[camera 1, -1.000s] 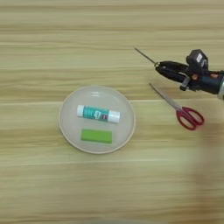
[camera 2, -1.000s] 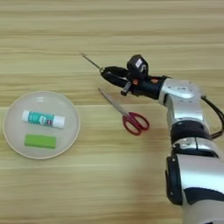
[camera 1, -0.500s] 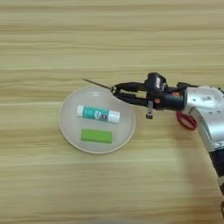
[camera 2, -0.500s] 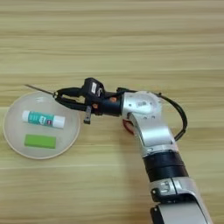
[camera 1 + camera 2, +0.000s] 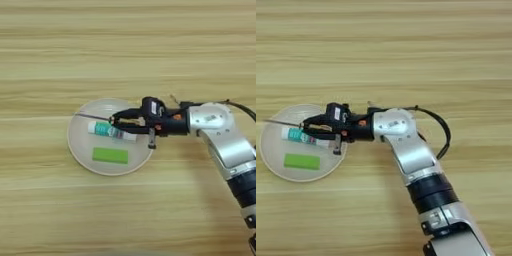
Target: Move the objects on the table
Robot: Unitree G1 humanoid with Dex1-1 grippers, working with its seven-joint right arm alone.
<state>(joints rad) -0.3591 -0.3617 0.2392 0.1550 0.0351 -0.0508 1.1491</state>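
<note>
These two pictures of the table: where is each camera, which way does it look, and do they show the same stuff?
Left eye view: on the robot's head, looking down at the table; the right gripper reaches in from the right over the plate.
Right eye view: beside it on the head, also looking down; more of the silver forearm shows.
Shared: the plate with the glue stick and green block, and the screwdriver held in the gripper.

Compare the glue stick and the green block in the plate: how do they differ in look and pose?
The glue stick is a teal-and-white cylinder; the green block is flat, rectangular and plain green. The glue stick lies slightly slanted, partly under the right gripper; the block lies level, uncovered. Both rest inside the plate.
</note>
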